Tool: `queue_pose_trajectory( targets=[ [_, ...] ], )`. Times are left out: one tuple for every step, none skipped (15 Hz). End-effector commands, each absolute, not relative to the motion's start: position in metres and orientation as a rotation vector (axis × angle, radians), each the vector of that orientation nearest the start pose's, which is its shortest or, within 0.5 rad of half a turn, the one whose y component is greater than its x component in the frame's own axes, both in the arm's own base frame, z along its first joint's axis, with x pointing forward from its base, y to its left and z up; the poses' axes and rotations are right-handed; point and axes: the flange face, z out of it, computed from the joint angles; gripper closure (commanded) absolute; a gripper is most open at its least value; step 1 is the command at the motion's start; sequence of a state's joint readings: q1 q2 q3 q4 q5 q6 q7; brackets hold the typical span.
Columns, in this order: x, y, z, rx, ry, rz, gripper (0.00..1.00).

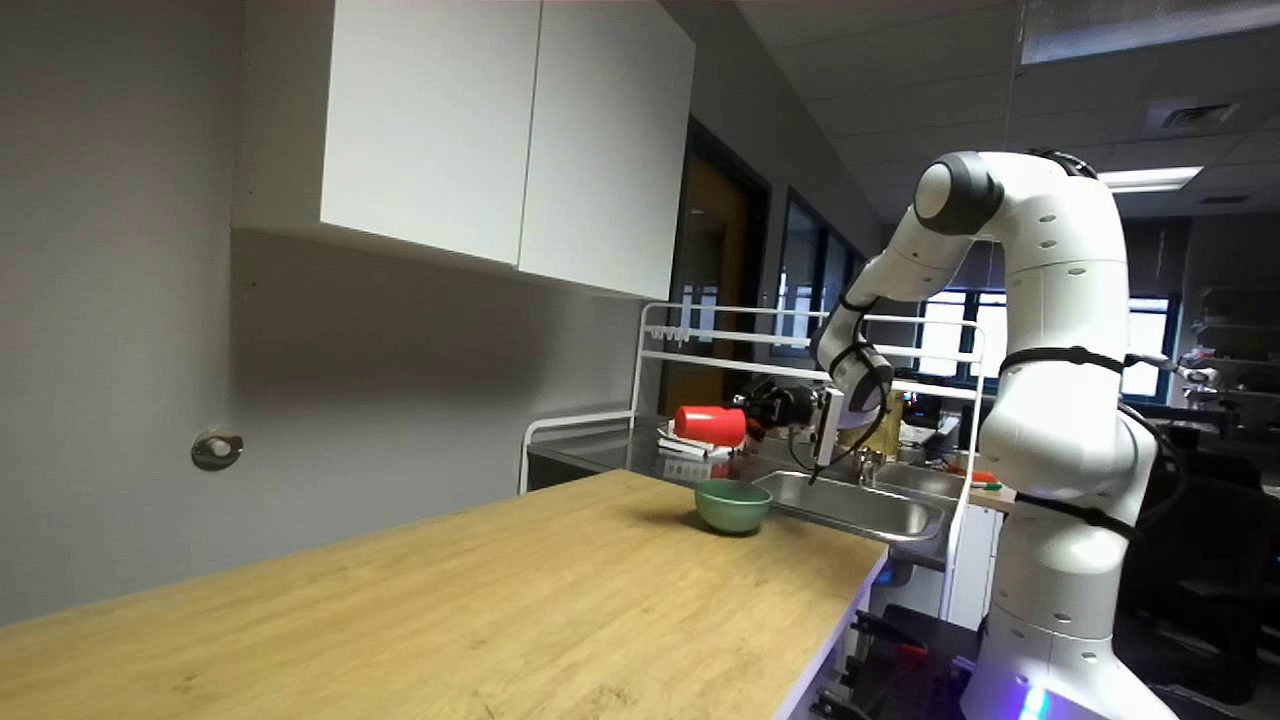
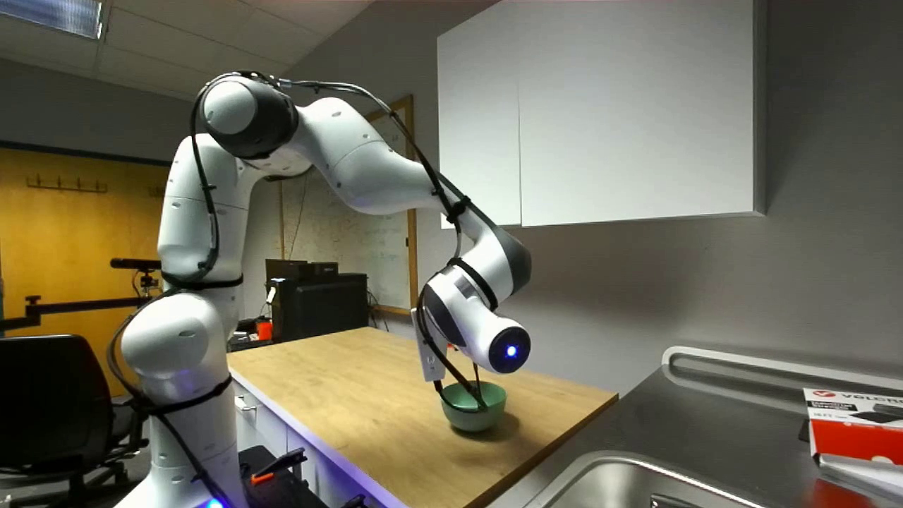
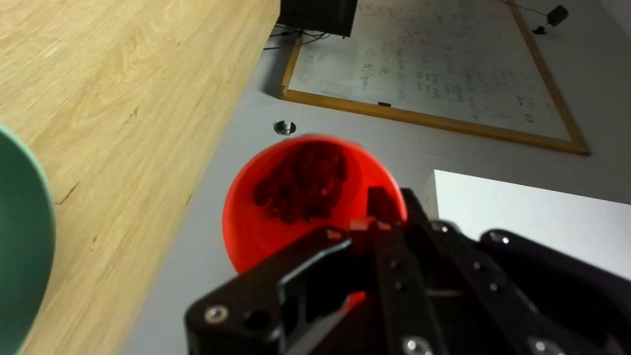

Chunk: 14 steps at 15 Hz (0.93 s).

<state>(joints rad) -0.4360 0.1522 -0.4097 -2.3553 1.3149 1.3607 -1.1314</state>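
My gripper (image 3: 400, 204) is shut on the wall of a red cup (image 3: 251, 197), one finger inside the mouth and the other outside. Small dark pieces (image 3: 305, 185) lie deep in the cup; the red shade makes their kind hard to tell. In an exterior view the cup (image 1: 708, 425) is held on its side in the air, its closed end away from the gripper (image 1: 748, 404). Below it a green bowl (image 1: 733, 506) stands on the wooden counter. That bowl (image 3: 22, 236) is cut off at the wrist view's left edge. The wrist mostly hides the gripper in an exterior view.
A wooden counter (image 1: 500, 600) runs along the wall under a white cabinet (image 1: 430, 120). Beyond its end are a metal sink (image 1: 860, 505) and a white rack (image 1: 640, 360). A red and white box (image 2: 857, 427) lies on the dark worktop (image 2: 677, 416).
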Motion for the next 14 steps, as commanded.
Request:
queue_pose_trajectory(
  targets=[
    [0.388,-0.255,0.292,-1.524,0.237,-0.537,0.98],
    [0.389,-0.255,0.289,-1.507,0.229,-0.534,0.98],
    [0.391,-0.255,0.287,-1.492,0.219,-0.531,0.98],
    [0.393,-0.256,0.284,-1.477,0.207,-0.531,0.98],
    [0.394,-0.257,0.283,-1.463,0.200,-0.527,0.98],
    [0.397,-0.258,0.281,-1.447,0.191,-0.525,0.98],
    [0.400,-0.260,0.279,-1.434,0.186,-0.524,0.98],
    [0.402,-0.261,0.278,-1.422,0.180,-0.520,0.98],
    [0.404,-0.262,0.277,-1.413,0.174,-0.515,0.98],
    [0.407,-0.263,0.276,-1.404,0.167,-0.511,0.98],
    [0.410,-0.264,0.275,-1.396,0.164,-0.509,0.98],
    [0.411,-0.265,0.274,-1.389,0.160,-0.505,0.98],
    [0.413,-0.266,0.273,-1.383,0.156,-0.502,0.98],
    [0.415,-0.267,0.272,-1.380,0.152,-0.500,0.98]
  ],
)
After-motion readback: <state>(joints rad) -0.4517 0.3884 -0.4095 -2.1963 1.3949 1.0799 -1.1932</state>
